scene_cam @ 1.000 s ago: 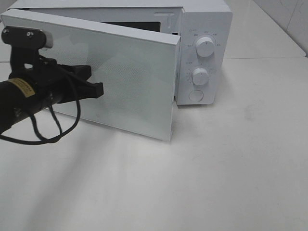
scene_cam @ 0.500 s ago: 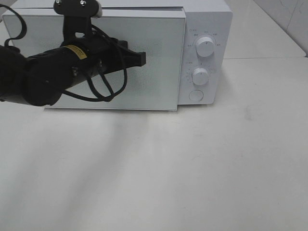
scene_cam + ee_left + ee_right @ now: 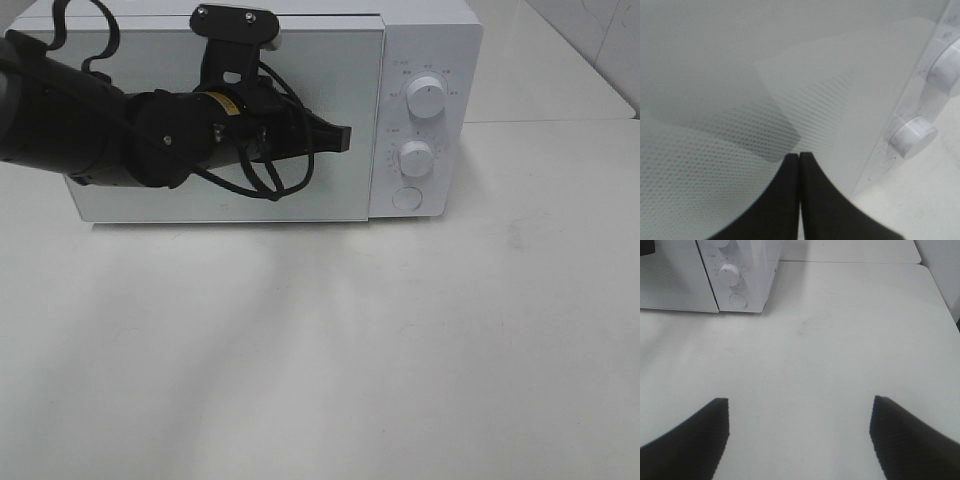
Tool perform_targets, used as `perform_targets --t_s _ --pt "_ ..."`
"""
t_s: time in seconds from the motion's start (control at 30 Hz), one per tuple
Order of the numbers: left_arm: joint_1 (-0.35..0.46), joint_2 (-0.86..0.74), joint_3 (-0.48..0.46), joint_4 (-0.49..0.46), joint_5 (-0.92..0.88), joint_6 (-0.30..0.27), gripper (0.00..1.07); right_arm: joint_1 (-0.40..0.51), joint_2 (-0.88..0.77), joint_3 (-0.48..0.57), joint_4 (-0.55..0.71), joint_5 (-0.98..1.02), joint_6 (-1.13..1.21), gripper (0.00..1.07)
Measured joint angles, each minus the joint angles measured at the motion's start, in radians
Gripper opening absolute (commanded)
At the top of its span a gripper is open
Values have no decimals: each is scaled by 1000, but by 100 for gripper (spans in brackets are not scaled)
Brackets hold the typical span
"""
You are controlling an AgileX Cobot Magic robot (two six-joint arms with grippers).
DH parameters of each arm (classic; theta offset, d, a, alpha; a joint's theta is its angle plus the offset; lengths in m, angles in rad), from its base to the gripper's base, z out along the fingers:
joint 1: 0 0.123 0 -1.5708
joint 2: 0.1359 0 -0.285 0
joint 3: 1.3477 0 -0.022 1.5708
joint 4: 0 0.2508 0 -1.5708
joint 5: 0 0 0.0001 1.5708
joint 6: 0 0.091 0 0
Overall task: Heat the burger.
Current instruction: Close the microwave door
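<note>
Closed left gripper [image 3: 799,156] at microwave door [image 3: 345,192]

The left arm [image 3: 100,120] has a matte black, cylindrical housing. A small yellow label [image 3: 232,103] is fixed to the wrist section; its print appears dark but is too small to read. Black cables [image 3: 262,182] hang in loose loops under the wrist. A black camera bracket [image 3: 237,22] on a black stalk carries two light screw heads. The left gripper [image 3: 345,138] has black, tapered fingers [image 3: 785,200] with curved outer edges. The right gripper [image 3: 798,401] has black, finely textured fingers [image 3: 687,445].
</note>
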Motion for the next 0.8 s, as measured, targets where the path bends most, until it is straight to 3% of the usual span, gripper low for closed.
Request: perform_targets --t_s 0.13,0.4,0.47,0.57,0.7,0.8 --pt "-4 34 -60 -21 31 28 0 0 0 0 0 0 0 75" --pt "-4 41 -79 -22 61 41 0 0 0 0 1 0 0 75" --pt "-4 36 -86 -23 94 104 0 0 0 0 1 0 0 75" --pt "-2 23 -94 -38 146 129 0 0 0 0 1 0 0 75" --pt "5 -2 -101 -53 200 134 0 0 0 0 1 0 0 75" --pt "9 -33 -103 -64 277 134 7 0 0 0 1 0 0 75"
